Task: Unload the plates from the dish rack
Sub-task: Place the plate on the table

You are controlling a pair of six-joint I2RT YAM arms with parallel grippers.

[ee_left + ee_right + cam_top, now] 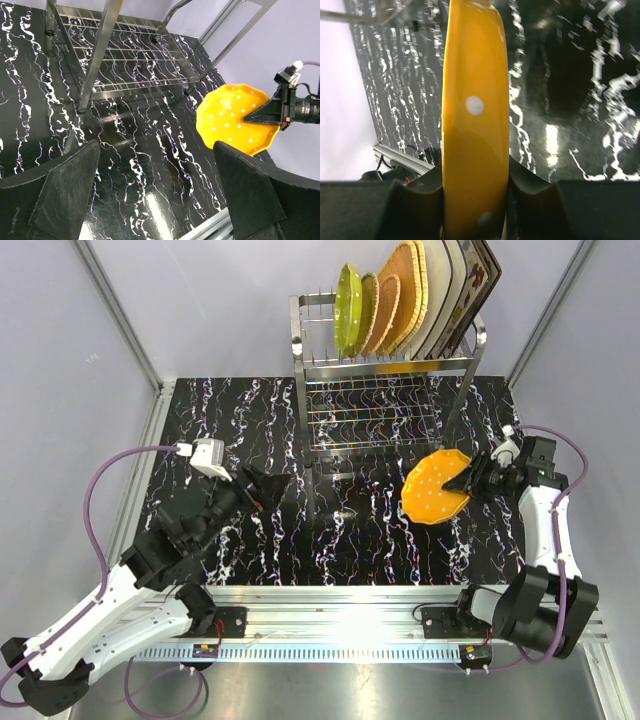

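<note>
Right tool (467, 478) clamped on orange dotted plate (430, 496)

No text, label, brand, number or sign can be read anywhere; none is made out on the plates (348, 308), the dish rack (380, 363) or the table (230, 420).

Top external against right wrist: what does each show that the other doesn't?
Only top external: the plates standing on top of the dish rack, and the open left gripper over the table. Only right wrist: both fingers pressed on the rim of the orange dotted plate, seen edge-on. Both: that plate held by the right gripper over the black marbled table.
</note>
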